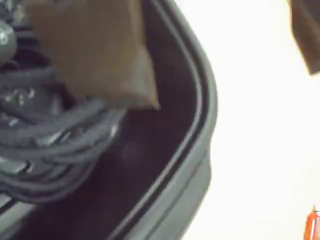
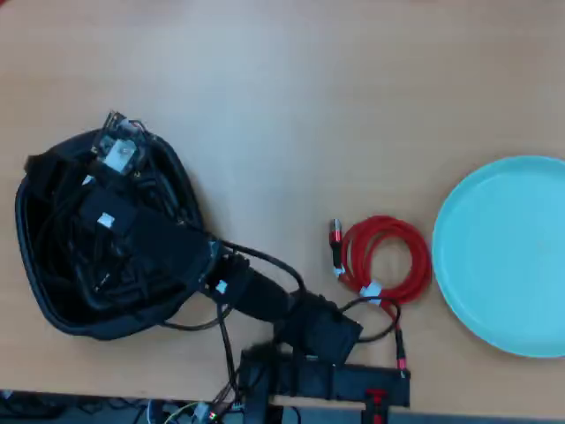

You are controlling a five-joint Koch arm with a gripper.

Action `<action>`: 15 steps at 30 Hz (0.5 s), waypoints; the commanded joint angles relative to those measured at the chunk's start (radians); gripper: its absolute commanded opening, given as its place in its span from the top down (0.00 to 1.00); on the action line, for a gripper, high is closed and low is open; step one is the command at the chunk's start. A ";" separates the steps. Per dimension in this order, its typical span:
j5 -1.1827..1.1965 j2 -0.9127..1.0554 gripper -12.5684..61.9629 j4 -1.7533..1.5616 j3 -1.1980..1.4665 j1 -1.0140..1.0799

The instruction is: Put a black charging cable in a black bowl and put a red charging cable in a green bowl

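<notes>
The black charging cable [image 1: 50, 135] lies in a loose, tangled coil inside the black bowl [image 1: 195, 100], against the left part of the wrist view; its strands look thin and rubbery, with small light glints among them. A blurred brown pad of the jaws sits just above the coil, overlapping it, and a second brown piece shows at the far upper right corner of that view, well apart from the first, so the jaws [image 1: 220, 55] stand wide apart, one inside the bowl and the other out over the desk [image 1: 260, 150]. The bowl's wall is dark, smooth and deep, with a stepped rim that curves round a rounded corner.

In the overhead view the arm [image 2: 256, 296] reaches from the near edge of the desk [image 2: 291, 97] into the black bowl [image 2: 53, 300] at the left, covering most of its inside; the cable cannot be told from the arm's own wires there. The red charging cable [image 2: 402, 243] lies in a ring on the bare desk to the right of the arm, bound by a white tie [image 2: 371, 290], with one plug end by the arm's base. Just right of it lies the green bowl [image 2: 503, 256], pale, smooth and shallow, cut by the right edge. The far half of the wooden desk is open.
</notes>
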 commanded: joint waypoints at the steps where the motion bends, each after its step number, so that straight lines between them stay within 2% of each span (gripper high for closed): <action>1: -0.009 0.025 0.38 0.043 -0.086 0.041; 10: -0.005 0.092 0.38 0.399 -0.091 0.337; 15: -0.006 0.121 0.38 0.479 -0.097 0.497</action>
